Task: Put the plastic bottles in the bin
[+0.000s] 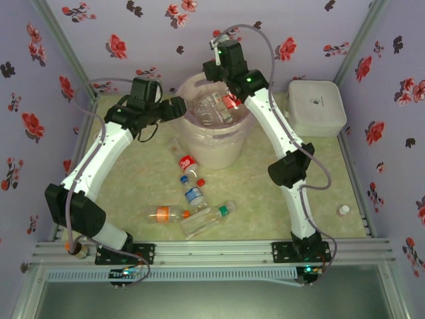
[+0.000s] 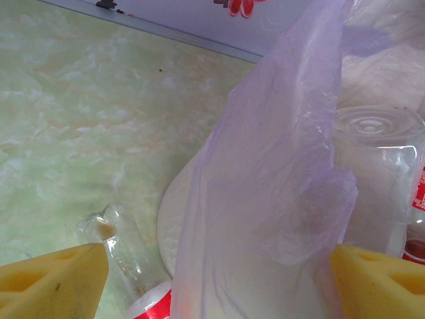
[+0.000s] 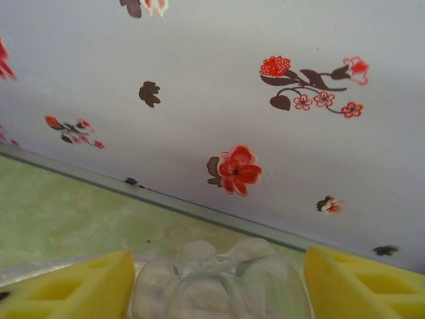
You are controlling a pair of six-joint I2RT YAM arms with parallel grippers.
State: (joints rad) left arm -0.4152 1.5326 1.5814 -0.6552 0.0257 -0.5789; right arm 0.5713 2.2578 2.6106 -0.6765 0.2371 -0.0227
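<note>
Six bottles can be counted. Four lie on the surface (image 1: 265, 193) at lower centre: a red-label bottle (image 1: 186, 163), a blue-label bottle (image 1: 194, 195), an orange-label bottle (image 1: 163, 212) and a green-cap bottle (image 1: 209, 221). A small bottle (image 1: 342, 211) sits at lower right. The right pincer (image 3: 219, 266) grips a clear bottle (image 3: 219, 289) over the one bin (image 1: 219, 149) at upper centre. The left pincer (image 1: 180, 106) is wide and empty at the bin's left rim. One white box (image 1: 317, 106) sits at upper right.

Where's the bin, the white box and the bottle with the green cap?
bin (image 1: 214, 151): top view, front wall.
white box (image 1: 317, 106): top view, middle of lid.
green-capped bottle (image 1: 202, 223): top view, clear body.
</note>
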